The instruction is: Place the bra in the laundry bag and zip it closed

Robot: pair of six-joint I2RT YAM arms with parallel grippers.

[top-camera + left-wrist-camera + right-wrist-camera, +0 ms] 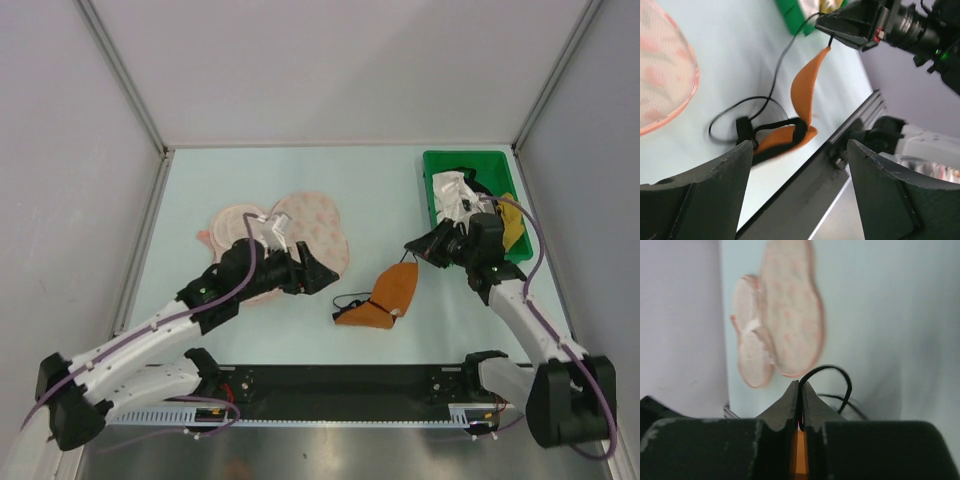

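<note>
**Bra Pinched by One Strap, Half Raised Off the Tabletop**

Gripped the orange bra by the thin black strap at the top tip of its raised cup with the right gripper, jaws closed tight on the strap. Showed, from the right wrist, only a thin orange sliver between those jaws, with a loop of black strap curling just beyond them. Hung the raised cup nearly upright below the grip. Had the other cup lying on the pale tabletop near its front edge, thin black straps trailing off to the left.

Held the left gripper over the near right edge of the laundry bag, jaws spread wide and empty, facing the bra. Found the pink speckled bag spread flat at mid-left, close to the straps but not touching them. Placed a green bin at the far right, behind the right gripper, with crumpled items inside.
</note>
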